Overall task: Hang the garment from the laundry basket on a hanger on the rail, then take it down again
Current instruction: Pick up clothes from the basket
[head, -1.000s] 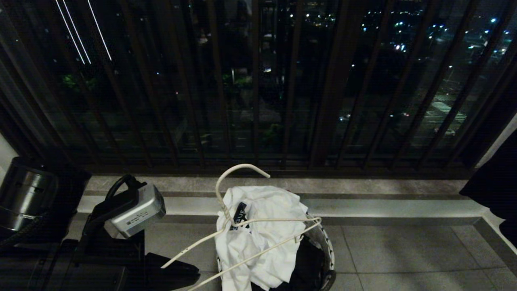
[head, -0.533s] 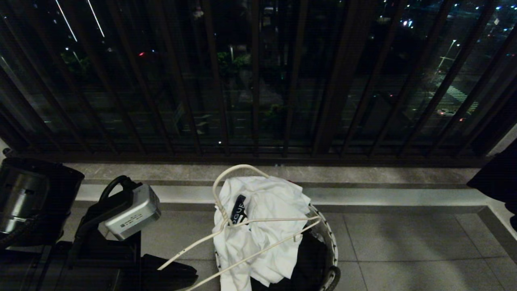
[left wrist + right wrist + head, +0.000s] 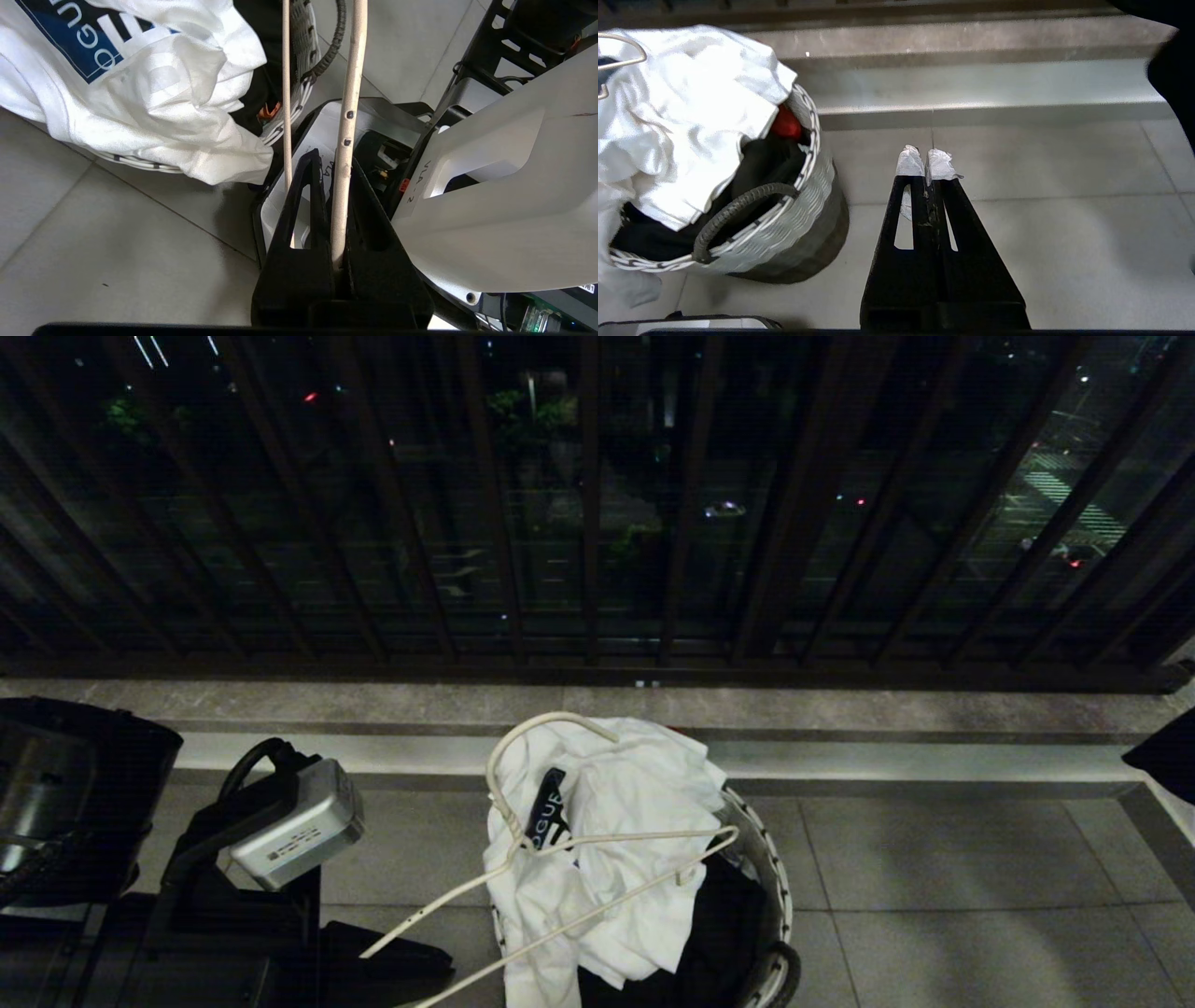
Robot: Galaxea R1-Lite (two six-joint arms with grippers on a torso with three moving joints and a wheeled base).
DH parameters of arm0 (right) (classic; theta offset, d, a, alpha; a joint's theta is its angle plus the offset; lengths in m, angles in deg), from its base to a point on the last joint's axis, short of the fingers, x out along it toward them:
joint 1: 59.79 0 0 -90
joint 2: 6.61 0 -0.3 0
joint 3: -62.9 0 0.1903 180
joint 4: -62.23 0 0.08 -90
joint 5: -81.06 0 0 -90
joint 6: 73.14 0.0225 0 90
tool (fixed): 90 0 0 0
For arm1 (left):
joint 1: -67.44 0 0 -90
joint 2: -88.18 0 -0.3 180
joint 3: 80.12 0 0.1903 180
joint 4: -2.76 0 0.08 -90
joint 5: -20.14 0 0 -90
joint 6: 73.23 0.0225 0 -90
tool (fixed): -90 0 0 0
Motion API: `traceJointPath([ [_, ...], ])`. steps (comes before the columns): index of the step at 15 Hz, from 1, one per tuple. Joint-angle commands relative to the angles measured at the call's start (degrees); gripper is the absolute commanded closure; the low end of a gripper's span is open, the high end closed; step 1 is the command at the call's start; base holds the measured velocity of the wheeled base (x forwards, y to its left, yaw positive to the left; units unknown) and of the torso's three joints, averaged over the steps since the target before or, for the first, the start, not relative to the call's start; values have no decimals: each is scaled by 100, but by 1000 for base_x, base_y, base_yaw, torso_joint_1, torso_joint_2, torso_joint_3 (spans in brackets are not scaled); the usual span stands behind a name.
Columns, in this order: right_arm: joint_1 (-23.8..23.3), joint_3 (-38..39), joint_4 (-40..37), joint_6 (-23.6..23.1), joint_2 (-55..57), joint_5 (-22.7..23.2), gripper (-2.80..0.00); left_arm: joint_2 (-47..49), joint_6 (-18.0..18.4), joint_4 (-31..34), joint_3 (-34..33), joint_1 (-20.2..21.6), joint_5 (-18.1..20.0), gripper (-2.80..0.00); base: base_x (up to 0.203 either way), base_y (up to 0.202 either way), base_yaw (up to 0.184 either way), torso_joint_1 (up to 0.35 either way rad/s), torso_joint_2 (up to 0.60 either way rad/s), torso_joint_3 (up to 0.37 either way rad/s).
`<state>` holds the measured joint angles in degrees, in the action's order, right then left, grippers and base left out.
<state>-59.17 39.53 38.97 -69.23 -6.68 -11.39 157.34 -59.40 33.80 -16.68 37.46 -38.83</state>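
Note:
My left gripper (image 3: 334, 163) is shut on one thin wire arm of the white hanger (image 3: 597, 845), low at the left of the head view. The hanger's hook (image 3: 523, 737) stands up over the laundry basket (image 3: 803, 196). The garment (image 3: 625, 803), a white T-shirt with a dark blue print (image 3: 88, 42), is bunched over the basket's rim, and the hanger's wires cross it. Beside the basket, my right gripper (image 3: 926, 163) hangs shut and empty above the floor tiles, its tips wrapped in white tape. The rail is out of view.
A red cloth (image 3: 787, 123) and a black garment (image 3: 756, 163) lie inside the basket. The dark window railing (image 3: 597, 523) and a stone step (image 3: 840, 709) run behind it. Another black garment (image 3: 1167, 761) hangs at the right edge. My base cover (image 3: 490, 186) is close to the left gripper.
The whole head view has tipped downward, so the railing and step slid up in the picture. The hanger and the left arm keep their places relative to one another, but the shirt slid up in the picture behind the hanger.

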Motion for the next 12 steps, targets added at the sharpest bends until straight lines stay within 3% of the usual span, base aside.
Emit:
traceJointPath([
  [1, 8, 0, -2, 4, 7, -1, 0, 1, 6, 5, 1, 1, 17, 0, 0, 0, 0, 1, 1, -198],
  [4, -1, 0, -2, -11, 7, 8, 0, -2, -14, -3, 1, 1, 20, 0, 0, 0, 0, 8, 0, -173],
  [9, 0, -8, -11, -22, 7, -1, 0, -404, -71, 1, 9, 14, 8, 0, 0, 0, 0, 2, 2, -19],
  [12, -1, -75, -75, -57, 7, -46, 0, -1031, -437, 2, 31, 300, -38, 0, 0, 0, 0, 0, 0, 0],
])
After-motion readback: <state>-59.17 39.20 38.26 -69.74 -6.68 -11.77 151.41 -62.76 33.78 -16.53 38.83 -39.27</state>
